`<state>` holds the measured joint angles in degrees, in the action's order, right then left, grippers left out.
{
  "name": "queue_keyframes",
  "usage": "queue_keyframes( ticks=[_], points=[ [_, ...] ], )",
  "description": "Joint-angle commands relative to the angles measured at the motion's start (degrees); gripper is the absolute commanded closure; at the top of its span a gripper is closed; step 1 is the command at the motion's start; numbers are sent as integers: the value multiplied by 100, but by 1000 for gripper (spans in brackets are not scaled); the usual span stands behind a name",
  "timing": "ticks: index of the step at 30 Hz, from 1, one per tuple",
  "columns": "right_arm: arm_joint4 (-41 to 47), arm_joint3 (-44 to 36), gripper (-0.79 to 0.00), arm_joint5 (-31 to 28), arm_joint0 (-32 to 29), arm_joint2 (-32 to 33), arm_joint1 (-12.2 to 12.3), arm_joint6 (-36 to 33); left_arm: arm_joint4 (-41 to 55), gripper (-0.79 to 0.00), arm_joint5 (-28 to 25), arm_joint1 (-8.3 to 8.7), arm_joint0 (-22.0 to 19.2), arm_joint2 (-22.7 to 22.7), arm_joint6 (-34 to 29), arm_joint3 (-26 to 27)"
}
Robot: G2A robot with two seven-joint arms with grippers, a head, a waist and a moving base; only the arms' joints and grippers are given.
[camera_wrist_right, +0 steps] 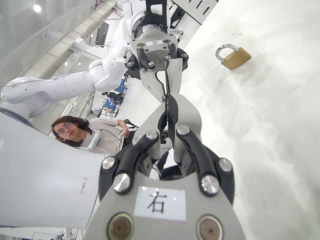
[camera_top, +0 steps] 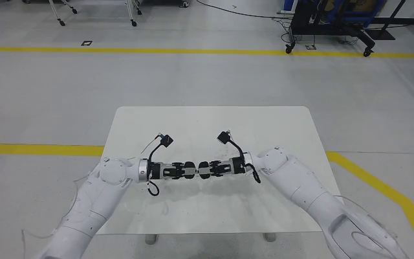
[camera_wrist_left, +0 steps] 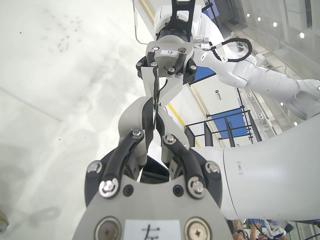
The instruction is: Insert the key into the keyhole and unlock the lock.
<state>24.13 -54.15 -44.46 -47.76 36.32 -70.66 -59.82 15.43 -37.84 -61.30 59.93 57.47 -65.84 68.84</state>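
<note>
- Top view: the two white arms reach in from the lower corners and meet over the near half of the white rectangular table point(camera_top: 278, 129). They cover the tabletop under them. The left gripper point(camera_top: 193, 170) and right gripper point(camera_top: 206, 169) point at each other, tip to tip, at frame centre. Their fingers are too small here to judge.
- Left wrist view: a small metallic object point(camera_wrist_left: 2, 222) is cut off by the lower left edge, and I cannot tell what it is. A white sticker point(camera_wrist_left: 152, 228) with one dark character sits on the gripper base at the bottom edge, and a smaller one marks the other gripper's base above centre. The left gripper point(camera_wrist_left: 154, 112) has its black-padded fingers point(camera_wrist_left: 148, 121) pressed together. The right gripper point(camera_wrist_left: 157, 99) comes down from the top, fingers also together, its tips touching the left's. Whether anything is pinched between them cannot be made out.
- Right wrist view: the same kind of stickers show at bottom centre and upper centre. The right gripper point(camera_wrist_right: 168, 108) is closed and meets the closed left gripper point(camera_wrist_right: 165, 93) at frame centre. A brass padlock with a silver shackle point(camera_wrist_right: 236, 57) lies flat on the table at upper right, well apart from both grippers
</note>
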Motion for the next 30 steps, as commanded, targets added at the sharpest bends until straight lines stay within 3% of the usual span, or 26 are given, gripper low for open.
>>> queue_keyframes(
  ticks=[1,8,12,16,24,27,30],
  points=[
    [106,-6,0,-42,4,-14,29,40,32,-785,3,-1,-7,0,20,-8],
    [481,101,0,-420,-47,168,224,418,385,-785,-85,49,63,257,232,-33],
    [616,224,0,-796,-206,462,449,794,539,-785,-285,175,291,787,490,148],
    [1006,194,0,-1221,-535,787,681,1219,517,-785,-291,187,322,828,515,177],
    [1006,194,0,-1221,-535,787,681,1219,484,-785,-287,188,324,841,566,183],
    [1006,194,0,-1221,-535,787,681,1219,-430,-785,-438,276,456,1266,1307,332],
    [1006,194,0,-1221,-535,787,681,1219,-1826,-785,-580,444,920,1951,1862,770]
  ],
)
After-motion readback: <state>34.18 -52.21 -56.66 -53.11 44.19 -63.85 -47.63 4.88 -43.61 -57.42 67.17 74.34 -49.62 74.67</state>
